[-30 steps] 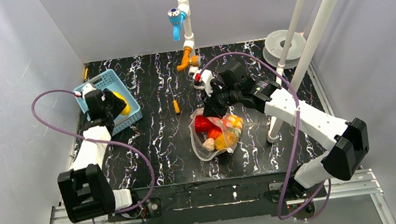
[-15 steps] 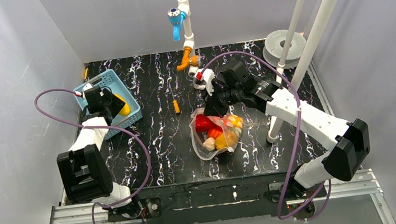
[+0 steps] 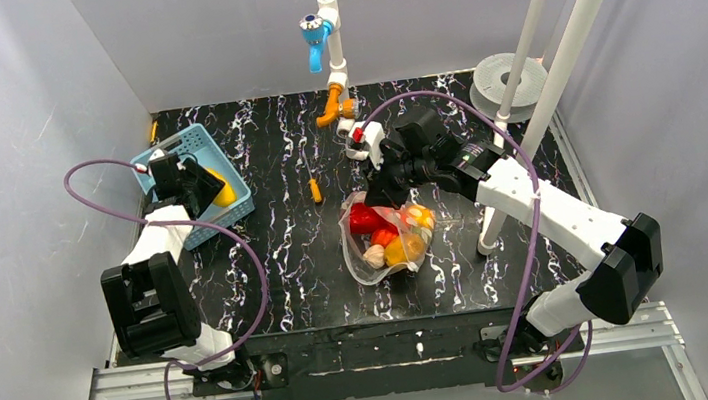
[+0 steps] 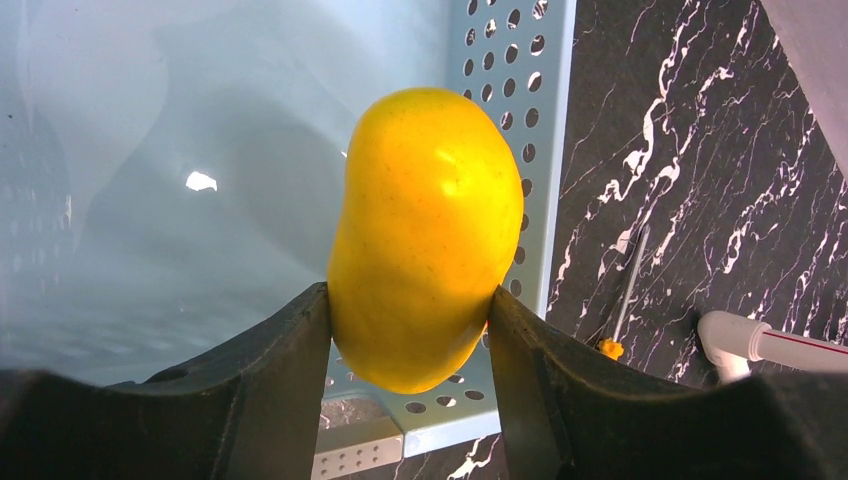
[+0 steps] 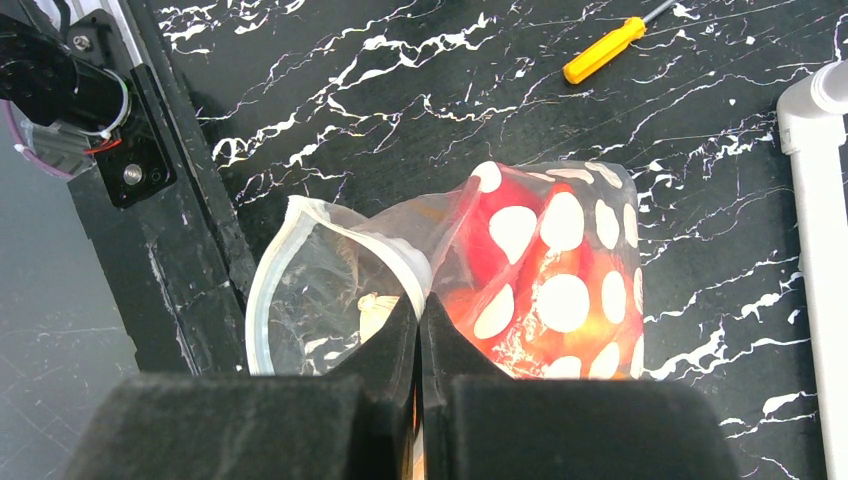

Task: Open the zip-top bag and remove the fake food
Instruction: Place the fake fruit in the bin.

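Lately left gripper [image 4: 408, 305] shifted over basket [image 4: 545, 150]

**A robot test cell in a lab**

Plain pale grey panel walls [image 3: 22, 147] box in a black, white-veined marble-pattern tabletop [image 3: 297, 267] at 9, 12 and 3 o'clock. At 6 o'clock a bare aluminium frame rail [image 3: 388, 357] carries 2 white-and-black robot arms, the left arm [image 3: 160, 257] and the right arm [image 3: 552, 203], trailing purple cables [image 3: 261, 286]. White plastic pipes [image 3: 556, 66] rise at 2 o'clock, and a pipe with a blue valve [image 3: 314, 33] hangs at 12 o'clock. The goods are props: glossy plastic fake food [image 3: 364, 220] in a clear polka-dot zip-top bag [image 3: 377, 263].
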Controlling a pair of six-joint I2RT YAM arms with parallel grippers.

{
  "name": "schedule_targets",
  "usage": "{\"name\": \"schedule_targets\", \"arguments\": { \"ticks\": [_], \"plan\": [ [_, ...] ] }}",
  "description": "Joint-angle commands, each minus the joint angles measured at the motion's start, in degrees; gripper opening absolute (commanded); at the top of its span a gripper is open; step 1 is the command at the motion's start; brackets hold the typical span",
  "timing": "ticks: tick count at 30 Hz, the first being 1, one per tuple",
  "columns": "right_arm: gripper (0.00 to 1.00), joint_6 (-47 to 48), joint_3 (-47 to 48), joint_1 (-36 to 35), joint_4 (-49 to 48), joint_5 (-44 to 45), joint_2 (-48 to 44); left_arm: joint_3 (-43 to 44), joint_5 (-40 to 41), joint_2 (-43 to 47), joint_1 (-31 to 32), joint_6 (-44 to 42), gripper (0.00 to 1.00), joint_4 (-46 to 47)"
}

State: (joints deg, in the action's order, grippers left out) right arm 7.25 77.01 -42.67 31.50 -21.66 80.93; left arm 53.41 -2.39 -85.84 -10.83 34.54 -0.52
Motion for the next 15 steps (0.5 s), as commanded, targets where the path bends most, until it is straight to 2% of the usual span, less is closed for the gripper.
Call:
{"name": "schedule_targets", "arguments": {
  "ticks": [1,15],
  "plan": [
    [0.01,-0.7,-0.2,0.6,-2.4,-1.4,-2.3,2.4,-1.0,0.2,-0.5,0.3,0.47,-1.3],
    [0.01,-0.8,-0.3,0.8,-2.4,-1.9,-2.5,2.7,-1.7,0.8,-0.9,0.9,0.64,-2.0]
  ]
}}
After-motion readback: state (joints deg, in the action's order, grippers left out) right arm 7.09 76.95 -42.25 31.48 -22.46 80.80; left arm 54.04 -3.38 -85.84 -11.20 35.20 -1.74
